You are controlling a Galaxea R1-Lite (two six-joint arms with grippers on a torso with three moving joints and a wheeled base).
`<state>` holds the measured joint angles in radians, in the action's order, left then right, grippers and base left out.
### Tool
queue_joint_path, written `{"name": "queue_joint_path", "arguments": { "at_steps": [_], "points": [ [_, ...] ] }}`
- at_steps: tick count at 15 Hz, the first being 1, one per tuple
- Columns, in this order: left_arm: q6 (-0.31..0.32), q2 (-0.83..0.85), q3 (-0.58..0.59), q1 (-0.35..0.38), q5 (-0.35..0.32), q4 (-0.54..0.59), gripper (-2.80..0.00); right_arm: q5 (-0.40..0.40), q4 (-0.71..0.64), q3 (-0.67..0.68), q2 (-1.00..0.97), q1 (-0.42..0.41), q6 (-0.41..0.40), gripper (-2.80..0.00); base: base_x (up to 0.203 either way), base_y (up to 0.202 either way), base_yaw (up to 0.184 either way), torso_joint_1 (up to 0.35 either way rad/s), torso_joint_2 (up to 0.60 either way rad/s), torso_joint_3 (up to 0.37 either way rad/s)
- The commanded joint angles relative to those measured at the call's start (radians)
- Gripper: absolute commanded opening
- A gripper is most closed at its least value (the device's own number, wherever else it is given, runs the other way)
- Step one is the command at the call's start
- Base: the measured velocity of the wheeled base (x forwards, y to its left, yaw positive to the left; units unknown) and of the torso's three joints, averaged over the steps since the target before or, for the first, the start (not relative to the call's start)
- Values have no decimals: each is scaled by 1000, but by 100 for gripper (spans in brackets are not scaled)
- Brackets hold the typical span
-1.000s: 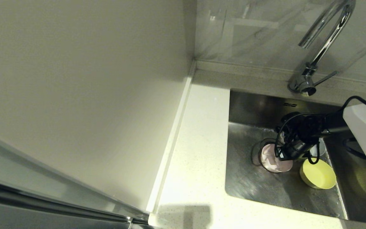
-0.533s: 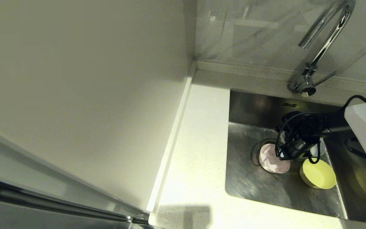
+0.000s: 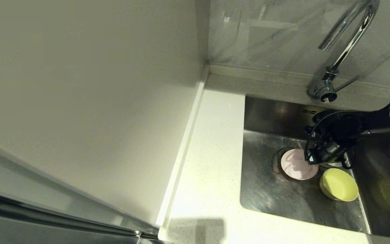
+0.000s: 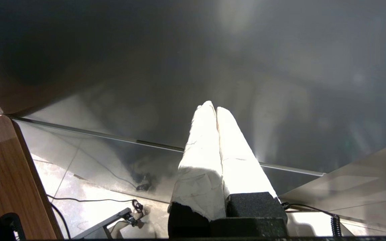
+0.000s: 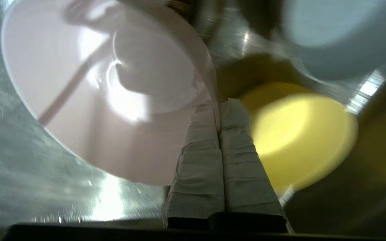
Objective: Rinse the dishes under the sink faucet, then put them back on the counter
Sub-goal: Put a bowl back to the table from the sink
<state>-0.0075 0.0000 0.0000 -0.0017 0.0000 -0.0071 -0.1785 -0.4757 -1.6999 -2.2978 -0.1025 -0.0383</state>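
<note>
Our right tool (image 5: pixel 219 103) pinches the pink bowl (image 5: pixel 106 90) by its rim, inside the sink (image 3: pixel 266 189), so we can carry it beneath the faucet (image 3: pixel 344 51) at twelve o'clock. The yellow-green bowl (image 3: pixel 339 184) waits at four o'clock. Our left tool (image 4: pixel 215 110) hangs parked, fingers together.

No legible text, label, brand, number or sign in any view. One small dark marking sits on the rear wall of the sink (image 3: pixel 269 112), near its upper edge; too small to read, and cannot tell whether it is lettering or slots.
</note>
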Motion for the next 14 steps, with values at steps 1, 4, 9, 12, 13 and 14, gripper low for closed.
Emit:
{"name": "queue_joint_path", "arguments": {
  "at_steps": [1, 4, 9, 12, 13, 14],
  "points": [
    [0, 0, 3, 0, 0, -1, -280, 0, -3, 61, 134, -33, -1, -280, 0, 0, 0, 0, 0, 0],
    [0, 0, 3, 0, 0, -1, -280, 0, -2, 195, 303, -97, -3, -280, 0, 0, 0, 0, 0, 0],
    [0, 0, 3, 0, 0, -1, -280, -87, 3, 391, 526, -259, 0, -280, 0, 0, 0, 0, 0, 0],
    [0, 0, 3, 0, 0, -1, -280, -112, 285, 384, 563, -311, -1, -280, 0, 0, 0, 0, 0, 0],
    [0, 0, 3, 0, 0, -1, -280, -113, 466, 389, 575, -319, -4, -280, 0, 0, 0, 0, 0, 0],
    [0, 0, 3, 0, 0, -1, -280, -113, 640, 400, 590, -326, -14, -280, 0, 0, 0, 0, 0, 0]
  ]
}}
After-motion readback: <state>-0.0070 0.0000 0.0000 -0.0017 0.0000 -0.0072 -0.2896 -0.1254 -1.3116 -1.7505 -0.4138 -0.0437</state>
